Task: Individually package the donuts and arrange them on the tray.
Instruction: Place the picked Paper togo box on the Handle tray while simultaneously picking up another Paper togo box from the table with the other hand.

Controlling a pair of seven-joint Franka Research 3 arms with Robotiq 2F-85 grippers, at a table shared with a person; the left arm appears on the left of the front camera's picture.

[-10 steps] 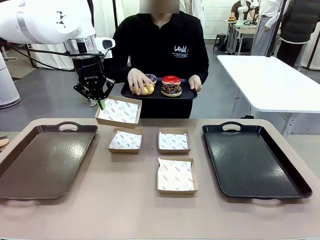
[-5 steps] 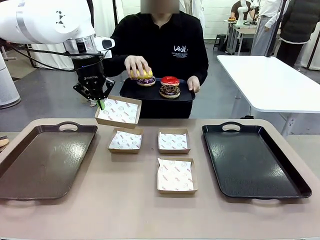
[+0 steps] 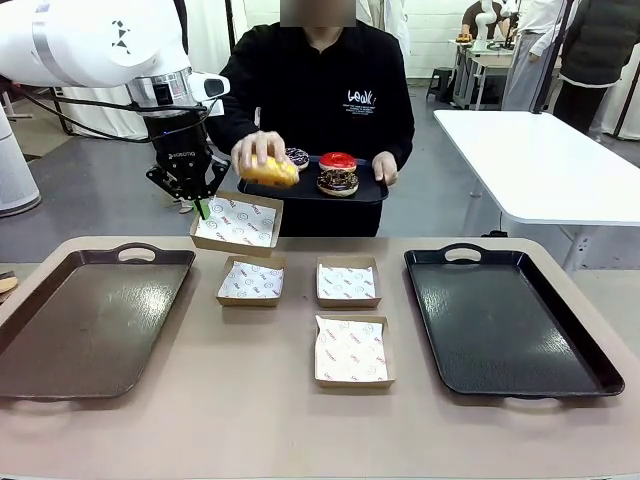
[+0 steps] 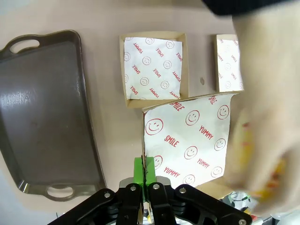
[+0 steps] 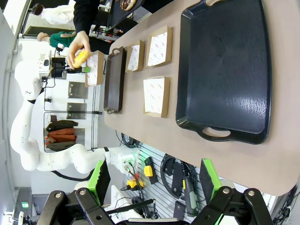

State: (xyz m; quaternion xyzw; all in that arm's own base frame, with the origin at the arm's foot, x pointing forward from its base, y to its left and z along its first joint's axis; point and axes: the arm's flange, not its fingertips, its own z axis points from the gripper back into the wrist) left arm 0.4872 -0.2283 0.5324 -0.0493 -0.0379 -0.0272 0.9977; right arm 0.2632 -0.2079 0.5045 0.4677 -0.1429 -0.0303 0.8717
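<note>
Front view: the left pincer (image 3: 203, 205) is clamped on the left rim of a paper-lined box (image 3: 238, 222) held off the worktop, and the person's hand (image 3: 255, 150) holds the yellow donut (image 3: 270, 173) just above the box's far right corner. Left wrist view: that hand blurs over the box's far side (the donut a yellow smear). Right wrist view: the right pincer (image 5: 152, 176) gapes empty, well apart.

yellow donut (image 3: 268, 172), red donut (image 3: 338, 160), brown box (image 3: 230, 247), red-printed white paper (image 3: 237, 222), black tray (image 3: 505, 320), brown tray (image 3: 80, 320)
</note>
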